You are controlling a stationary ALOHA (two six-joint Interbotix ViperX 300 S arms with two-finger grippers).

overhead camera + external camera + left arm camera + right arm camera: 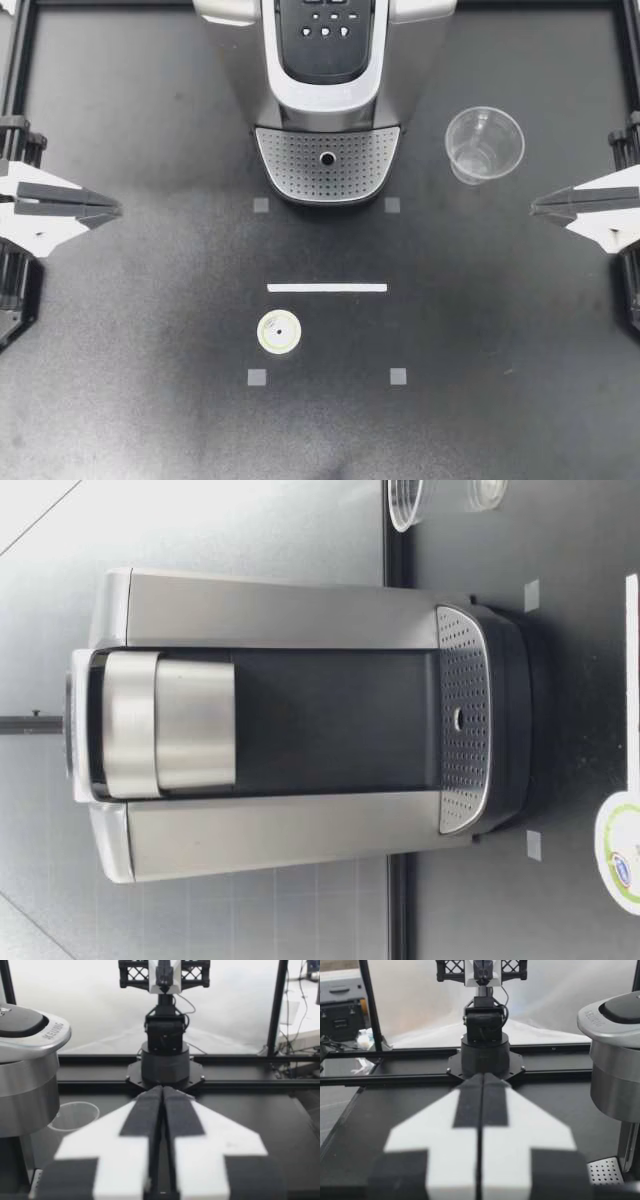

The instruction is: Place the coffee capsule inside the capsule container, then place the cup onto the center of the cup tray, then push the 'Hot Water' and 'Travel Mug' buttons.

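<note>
Left gripper (112,209) is parked at the edge of the surface (500,400), fingers pressed together, empty. The coffee capsule (279,331) lies flat side up, well apart from both arms, with the white tape line (327,287) between it and the coffee machine (330,90). Nothing done yet. Risk 1: the capsule is low and round, so a shallow or off-centre pinch likely skids it or flips it. Risk 2: the machine's brew head (170,725) looks shut in the low view, so the capsule container probably needs opening first; going in blind means a collision. The cup tray (327,165) is bare. Buttons (325,30) are small and tightly packed, so a wide fingertip could hit the wrong one. The cup (484,143) stands upright just beside the machine's right flank. It's thin clear plastic, so a hard squeeze would crush it and a side approach could clip the housing or tip it. Right gripper (537,208) mirrors the left: fingers together, holding nothing.
</note>
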